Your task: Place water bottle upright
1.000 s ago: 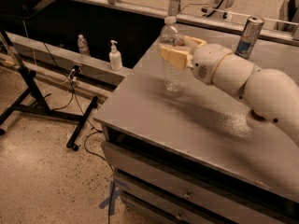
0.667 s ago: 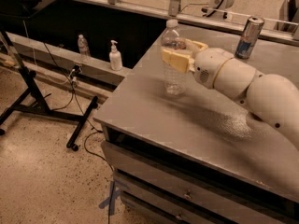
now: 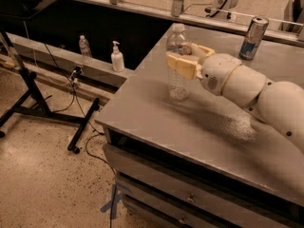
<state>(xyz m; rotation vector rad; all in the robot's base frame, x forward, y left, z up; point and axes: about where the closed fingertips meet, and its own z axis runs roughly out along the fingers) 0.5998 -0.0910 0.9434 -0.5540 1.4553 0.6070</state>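
The water bottle (image 3: 178, 83) is clear ribbed plastic with a white cap and stands upright on the grey table (image 3: 156, 125), near its left edge. Its base looks to be on or just above the tabletop. My gripper (image 3: 183, 56) reaches in from the right on a white arm. Its yellowish fingers (image 3: 181, 64) close around the bottle's middle at label height and hide most of the label.
A drink can (image 3: 253, 37) stands at the back of the table to the right. A white pump dispenser (image 3: 117, 58) and a small clear bottle (image 3: 84, 48) stand on a low ledge to the left. A black stand (image 3: 38, 106) and cables are on the floor. Drawers (image 3: 190, 198) sit under the tabletop.
The gripper and the bottle have come down a little and shifted slightly right, bringing the bottle's base down to the tabletop. The bottle stays upright.
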